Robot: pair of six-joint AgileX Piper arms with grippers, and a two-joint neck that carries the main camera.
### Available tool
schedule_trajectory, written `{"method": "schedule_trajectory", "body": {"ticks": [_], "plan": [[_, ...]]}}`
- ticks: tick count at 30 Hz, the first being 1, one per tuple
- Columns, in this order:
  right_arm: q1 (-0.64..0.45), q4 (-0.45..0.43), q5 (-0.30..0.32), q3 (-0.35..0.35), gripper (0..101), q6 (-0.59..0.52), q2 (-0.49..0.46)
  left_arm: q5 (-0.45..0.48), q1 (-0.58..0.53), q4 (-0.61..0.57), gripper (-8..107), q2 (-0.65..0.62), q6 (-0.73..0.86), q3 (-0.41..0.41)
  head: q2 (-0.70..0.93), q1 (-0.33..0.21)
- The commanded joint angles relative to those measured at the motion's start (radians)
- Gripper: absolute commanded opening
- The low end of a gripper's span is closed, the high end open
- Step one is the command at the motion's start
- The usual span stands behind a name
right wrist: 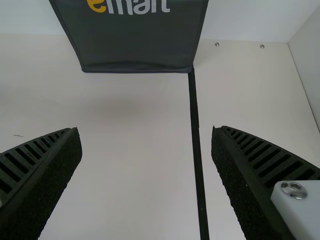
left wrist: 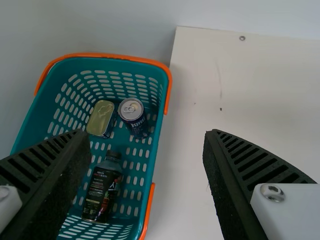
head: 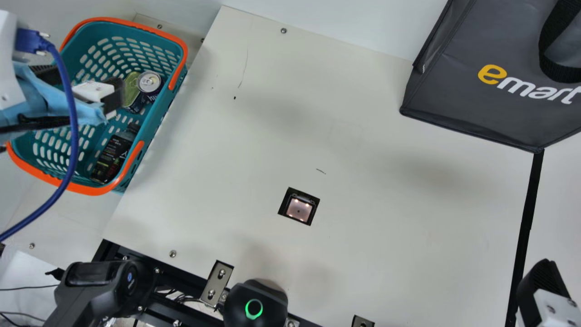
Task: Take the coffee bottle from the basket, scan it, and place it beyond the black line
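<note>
Plainly, left hand (head: 86, 84) spread wide over basket (head: 156, 114), right hand (head: 540, 281) likewise near black line (head: 527, 211).

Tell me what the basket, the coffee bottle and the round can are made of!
The basket looks like smooth plastic, with neat slots in its teal walls. The coffee bottle seems smooth, with a glossy shoulder; plastic or glass, I can't tell. The round can looks like shiny metal: its top is silvery, with a ring tab.
</note>
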Motion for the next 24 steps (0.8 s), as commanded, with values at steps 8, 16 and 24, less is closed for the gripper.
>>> {"method": "schedule_trajectory", "body": {"ticks": [8, 16, 24], "plan": [[0.0, 0.0, 0.0, 0.0, 91, 0.0, 0.0, -0.041, 0.23, -0.142, 90, 0.088, 0.256, 0.032, 0.002, -0.017], [0.0, 0.0, 0.0, 0.0, 91, 0.0, 0.0, -0.056, 0.347, -0.236, 90, 0.177, 0.438, 0.05, 0.002, -0.017], [0.0, 0.0, 0.0, 0.0, 91, 0.0, 0.0, -0.075, 0.405, -0.279, 90, 0.27, 0.584, 0.078, 0.002, -0.017]]}}
